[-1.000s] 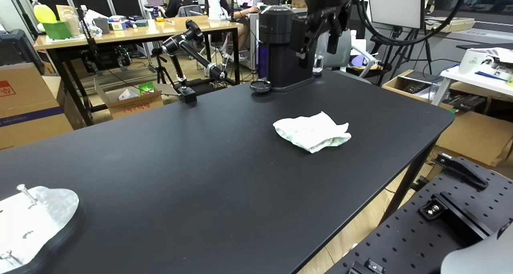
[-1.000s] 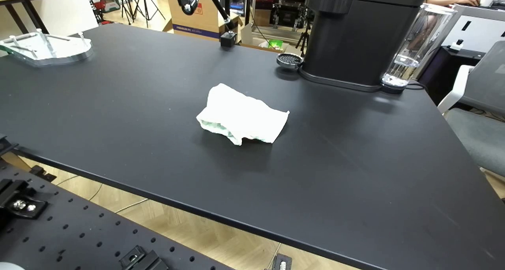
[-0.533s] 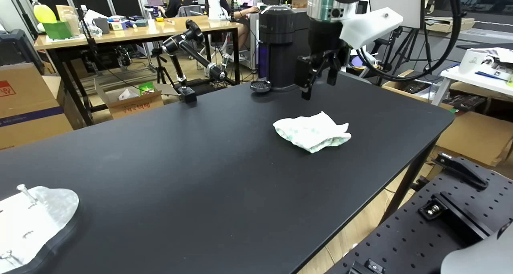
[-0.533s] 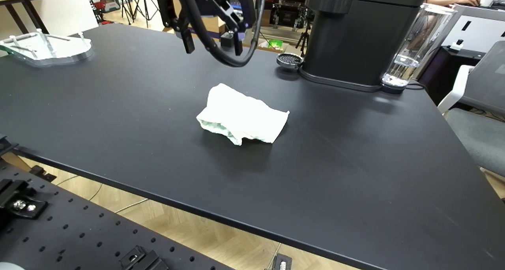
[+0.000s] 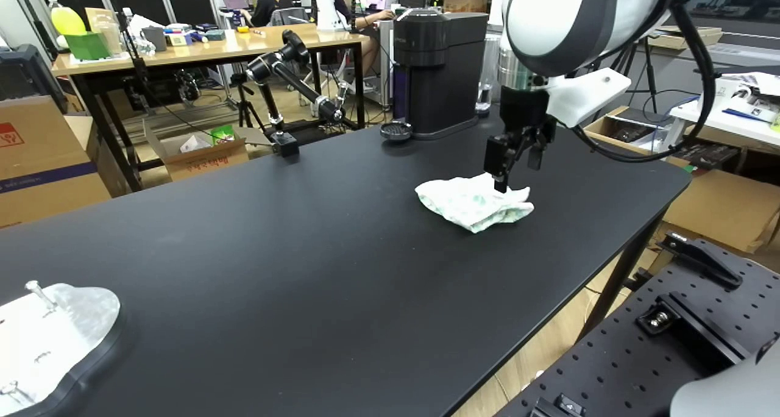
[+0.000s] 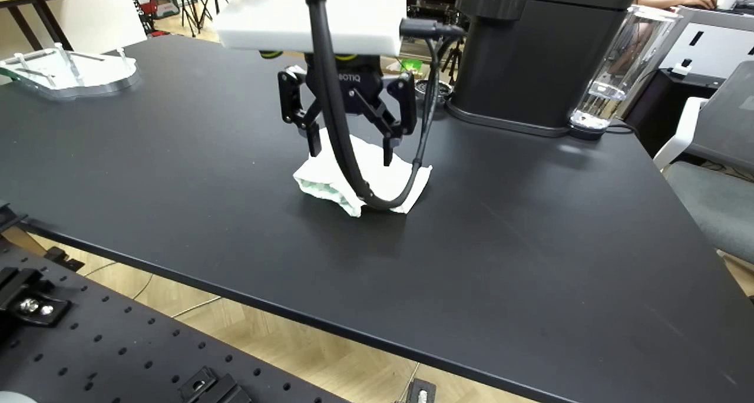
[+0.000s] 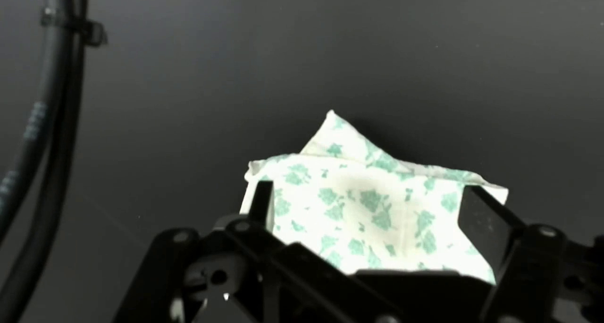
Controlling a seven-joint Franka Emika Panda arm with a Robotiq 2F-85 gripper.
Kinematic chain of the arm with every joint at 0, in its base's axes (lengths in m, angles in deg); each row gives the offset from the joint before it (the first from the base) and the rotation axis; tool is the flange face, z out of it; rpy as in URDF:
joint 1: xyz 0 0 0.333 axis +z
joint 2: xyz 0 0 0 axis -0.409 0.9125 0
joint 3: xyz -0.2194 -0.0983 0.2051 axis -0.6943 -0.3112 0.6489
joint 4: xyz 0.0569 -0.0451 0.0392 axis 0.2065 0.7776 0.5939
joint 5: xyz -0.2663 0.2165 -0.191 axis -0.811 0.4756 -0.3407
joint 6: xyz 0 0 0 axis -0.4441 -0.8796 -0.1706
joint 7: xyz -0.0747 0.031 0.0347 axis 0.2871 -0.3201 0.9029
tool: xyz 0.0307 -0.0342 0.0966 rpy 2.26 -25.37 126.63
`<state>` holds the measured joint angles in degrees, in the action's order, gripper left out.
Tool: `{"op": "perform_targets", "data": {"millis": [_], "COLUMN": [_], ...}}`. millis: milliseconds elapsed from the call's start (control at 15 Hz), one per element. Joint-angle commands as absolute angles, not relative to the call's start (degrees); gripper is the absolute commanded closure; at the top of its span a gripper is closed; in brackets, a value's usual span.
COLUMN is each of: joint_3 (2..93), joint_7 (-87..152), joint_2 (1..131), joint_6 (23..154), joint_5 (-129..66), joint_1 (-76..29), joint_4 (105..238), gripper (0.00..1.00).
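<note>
My black two-fingered gripper [image 6: 351, 152], spread and empty, hangs over folded white green-printed cloth [image 7: 363, 214], clear of it; level descent should suit.

In an exterior view, a black cable loop [image 6: 337, 120] and the gripper [image 6: 351, 152] hide parts of the white cloth [image 6: 380, 176], the loop also covers part of the round dish [image 6: 444, 92], and the top edge cuts off the tall black machine [image 6: 536, 55]. In the wrist view, the gripper's blurred linkage [image 7: 306, 276], cropped by the bottom edge, covers the cloth's lower part, and the pale lettering [image 7: 35, 120] on the cable at left is unreadable. The fingertips [image 6: 387, 152] do not touch the cloth.
</note>
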<state>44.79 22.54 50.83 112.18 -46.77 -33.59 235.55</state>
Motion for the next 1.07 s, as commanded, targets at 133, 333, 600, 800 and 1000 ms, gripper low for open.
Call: {"op": "perform_targets", "data": {"millis": [133,333,600,800,1000], "joint_3": [44.74,45.43,46.85,48.25,49.39], "joint_7": [16.08,13.81,10.42,7.53,5.15], "joint_2": [57.42,59.1,60.54,61.47,62.02], "joint_6": [114.38,115.8,117.14,117.73,117.84], "joint_5": [-42.95,-41.81,-39.79,-37.38,-35.62], "joint_1": [-32.81,-32.41,-32.65,-33.23,-33.65], "joint_4": [232.49,231.21,229.89,229.32,228.97], "gripper": [0.0,0.0,0.4,0.63,0.83]}}
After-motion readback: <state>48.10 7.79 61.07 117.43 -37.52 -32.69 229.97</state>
